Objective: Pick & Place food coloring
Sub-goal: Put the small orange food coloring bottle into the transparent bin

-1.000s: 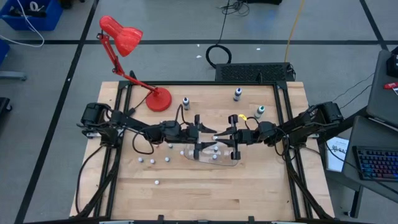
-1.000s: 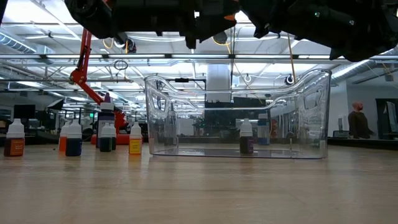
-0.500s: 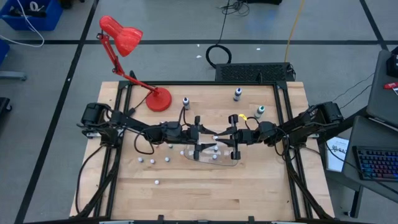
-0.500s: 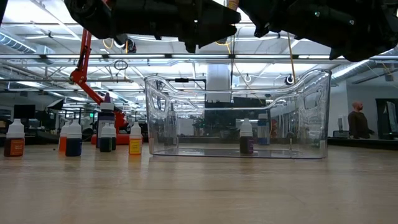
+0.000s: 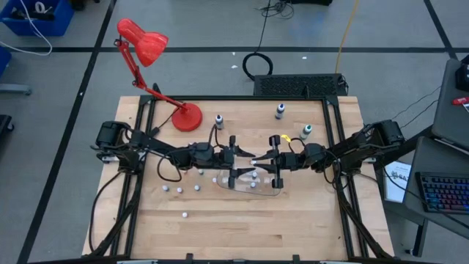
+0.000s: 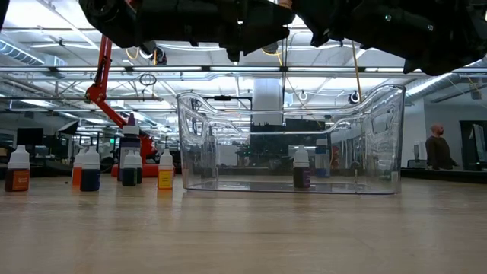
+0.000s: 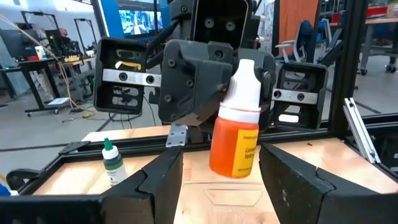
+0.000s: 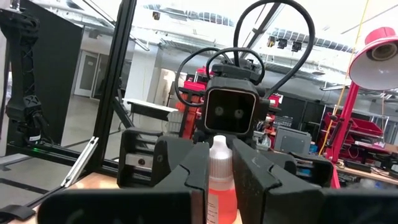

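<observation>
A food coloring bottle (image 7: 235,134) with orange liquid and a white cap is held in my right gripper (image 8: 221,180), above a clear plastic container (image 5: 253,182). My left gripper (image 7: 221,186) faces it from the table's left. It is open, with its fingers standing on either side of the bottle's body and apart from it. The two grippers meet at the table's middle (image 5: 249,156). Two bottles stand inside the container (image 6: 289,144). My right gripper pinches the orange bottle's upper part (image 7: 247,93), about the white neck and shoulder, between its two fingers (image 8: 186,174). The fingers come level from the table's right. The bottle is lifted clear above the container, cap up, its orange body below the fingers.
Several more bottles stand on the wooden table: three near the far edge (image 5: 219,119) (image 5: 280,110) (image 5: 305,132) and a group left of the container (image 6: 87,167) (image 5: 179,189). A red desk lamp's base (image 5: 187,117) sits at the far left. A green bottle shows in the left wrist view (image 7: 112,163).
My left gripper has kept still beside the orange bottle in my right gripper. The bottle and the right gripper have kept still.
</observation>
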